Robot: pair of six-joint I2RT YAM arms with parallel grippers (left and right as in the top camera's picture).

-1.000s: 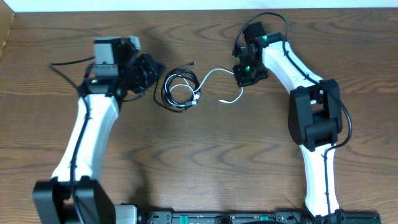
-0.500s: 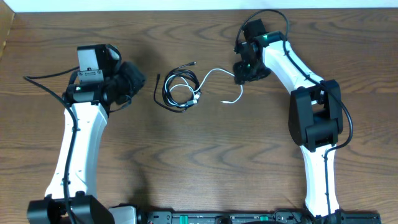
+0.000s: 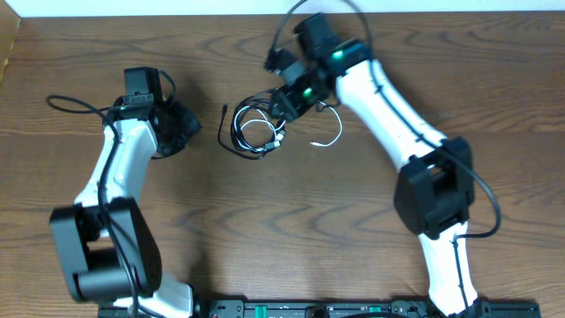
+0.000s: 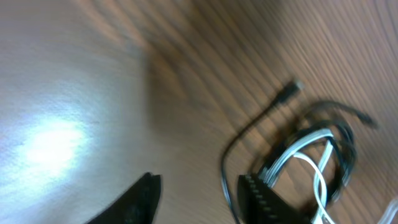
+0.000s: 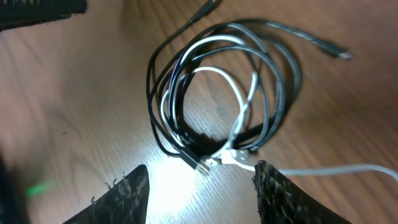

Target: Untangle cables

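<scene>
Right gripper (image 5: 200, 169): jaws partly open, nothing between them, only bare wood. The 2 fingers (image 5: 121, 199) frame the bottom of the right wrist view, and the coil lies just ahead of the tips.

Left gripper (image 4: 199, 180): jaws open with a narrower gap, holding nothing. The left wrist view is blurred. The coil sits ahead and to the right of its tips, not touching.

Cables: the black cable (image 5: 152, 81) is wound in several loops, with the white cable (image 5: 242, 99) threaded through the same loops. They are still tangled and lie flat on the table (image 3: 291, 230). At the near edge of the coil, a white plug (image 5: 239, 158) and a black plug (image 5: 200, 165) lie side by side. 1 black end (image 4: 291, 89) sticks out on the left gripper's side. Another black end (image 5: 336, 53) pokes out at the far right of the right wrist view. The white tail (image 3: 335, 137) runs out of the coil toward the right side of the table.

Arm pose, overhead:
- The right arm reaches up from the lower right edge and leans left across the table. The right gripper (image 3: 287, 97) is over the coil's upper right edge, with a green light (image 3: 335, 56) lit on the wrist.
- The left arm rises from the lower left edge. The left gripper (image 3: 181, 128) points right at the coil (image 3: 237, 132), near it but apart.
</scene>
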